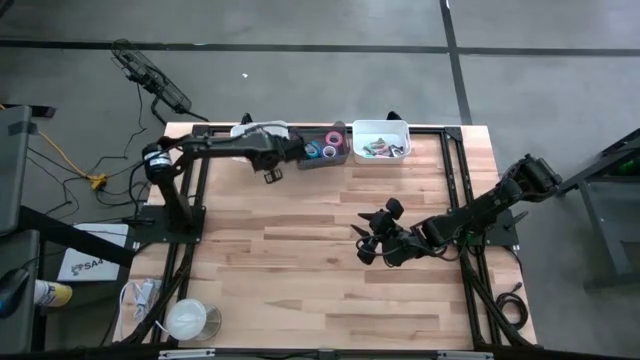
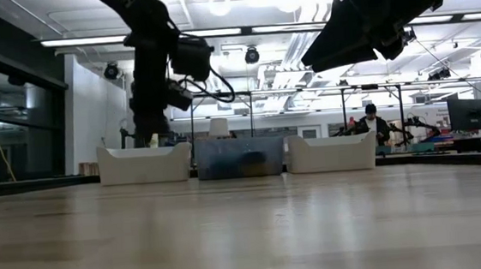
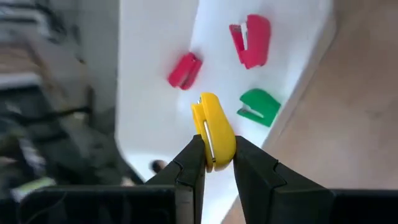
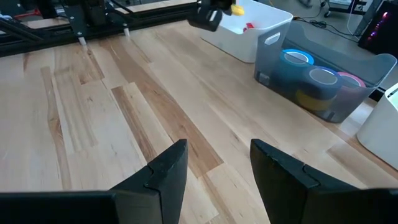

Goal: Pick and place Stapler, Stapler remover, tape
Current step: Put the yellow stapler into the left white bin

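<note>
Yellow stapler (image 3: 212, 129) sits pinched in the left gripper's (image 3: 217, 163) jaws above a white bin (image 3: 155, 112) holding red (image 3: 184, 70), pink (image 3: 252, 40) and green (image 3: 260, 106) ones. Right gripper (image 4: 217, 163) hovers open over the tabletop (image 4: 93, 112). Tape (image 4: 311, 78) fills the grey bin (image 4: 354, 99). No legible writing.

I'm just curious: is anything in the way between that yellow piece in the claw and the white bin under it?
Nothing visible. The left gripper holds the yellow piece above the white bin, where two red pieces and a green one lie off to the side.
</note>
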`<state>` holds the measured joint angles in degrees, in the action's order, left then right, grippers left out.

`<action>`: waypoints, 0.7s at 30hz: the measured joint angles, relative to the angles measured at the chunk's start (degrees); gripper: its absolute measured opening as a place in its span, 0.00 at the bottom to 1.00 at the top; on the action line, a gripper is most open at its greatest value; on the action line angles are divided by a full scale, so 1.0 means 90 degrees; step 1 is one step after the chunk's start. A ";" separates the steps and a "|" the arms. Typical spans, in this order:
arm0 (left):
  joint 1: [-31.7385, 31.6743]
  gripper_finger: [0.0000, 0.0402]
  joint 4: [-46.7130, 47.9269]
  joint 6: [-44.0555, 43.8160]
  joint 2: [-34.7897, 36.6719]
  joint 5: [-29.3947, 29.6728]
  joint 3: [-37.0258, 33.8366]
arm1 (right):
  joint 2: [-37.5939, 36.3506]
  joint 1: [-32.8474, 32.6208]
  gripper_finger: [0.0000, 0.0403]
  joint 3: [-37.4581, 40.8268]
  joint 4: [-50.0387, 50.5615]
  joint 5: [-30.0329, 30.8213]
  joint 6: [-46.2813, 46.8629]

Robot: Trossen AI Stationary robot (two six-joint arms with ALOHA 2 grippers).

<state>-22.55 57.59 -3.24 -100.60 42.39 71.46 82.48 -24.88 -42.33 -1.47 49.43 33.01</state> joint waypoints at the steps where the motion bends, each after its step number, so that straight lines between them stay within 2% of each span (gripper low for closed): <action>1: -0.0129 0.16 -0.0045 -0.0056 0.0000 -0.0193 0.0000 | 0.0000 -0.0002 0.42 0.0000 0.0002 -0.0002 0.0000; 12: -0.0944 0.16 -0.0280 -0.0171 0.0000 -0.1209 0.0000 | 0.0000 0.0000 0.42 0.0000 0.0026 -0.0010 -0.0047; 21: -0.0953 0.24 -0.0566 0.0144 0.0002 -0.1334 0.0007 | 0.0000 0.0000 0.42 0.0000 0.0029 -0.0039 -0.0046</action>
<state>-31.14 52.50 -1.95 -100.57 30.38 71.53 82.48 -24.88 -42.33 -1.21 49.08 32.60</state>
